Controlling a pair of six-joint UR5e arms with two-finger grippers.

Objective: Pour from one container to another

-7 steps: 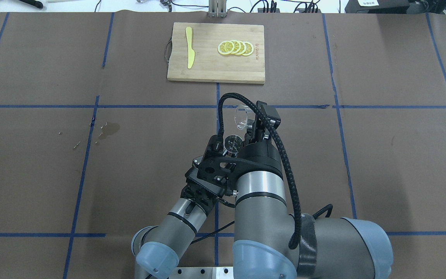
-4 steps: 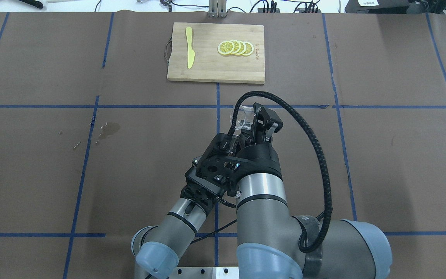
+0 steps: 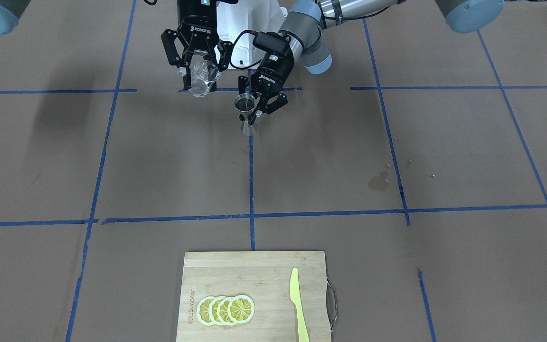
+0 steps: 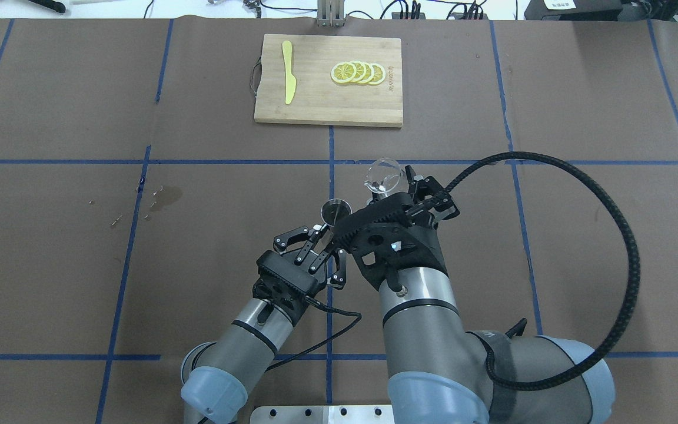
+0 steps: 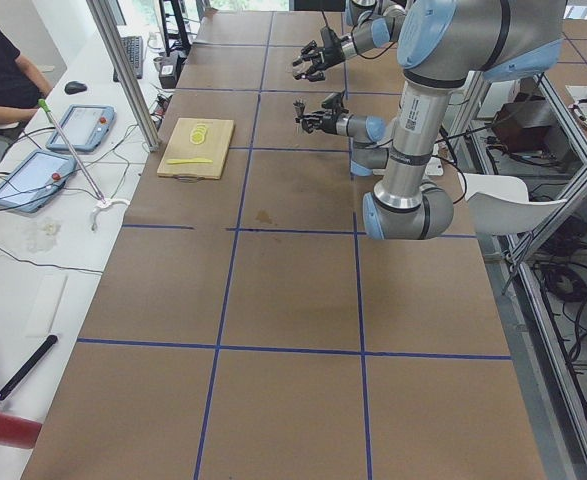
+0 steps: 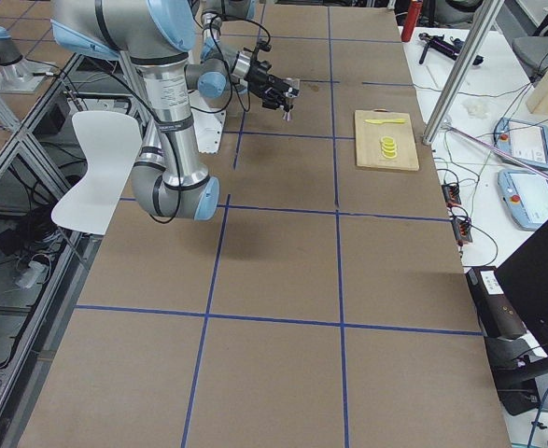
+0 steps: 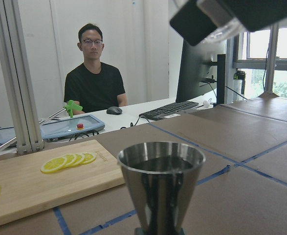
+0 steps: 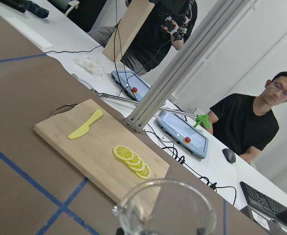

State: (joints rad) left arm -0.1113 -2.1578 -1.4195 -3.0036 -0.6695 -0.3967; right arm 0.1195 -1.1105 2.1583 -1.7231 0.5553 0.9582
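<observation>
The clear glass cup (image 3: 201,81) hangs in the air with my right gripper (image 3: 201,69) shut on its sides. It is still clearly tilted, with its mouth (image 4: 383,175) facing up at a slant. In the right wrist view its rim (image 8: 165,208) fills the bottom edge. Just beside it, the silver hourglass jigger (image 3: 245,102) stands upright with my left gripper (image 3: 253,108) shut on its waist. In the overhead view the jigger (image 4: 336,209) lies to the left of the cup and nearer the robot. Dark liquid shows in the jigger's upper cone (image 7: 160,169).
A wooden cutting board (image 4: 315,100) lies at the far side with lemon slices (image 4: 358,72) and a yellow knife (image 4: 288,72) on it. A small wet stain (image 4: 165,197) marks the brown cover on the left. The right arm's cable (image 4: 621,247) loops out to the right.
The right wrist has rolled back, so the glass cup went from tipped over the jigger to less steeply tilted and shifted right. The left gripper and jigger moved slightly left.
</observation>
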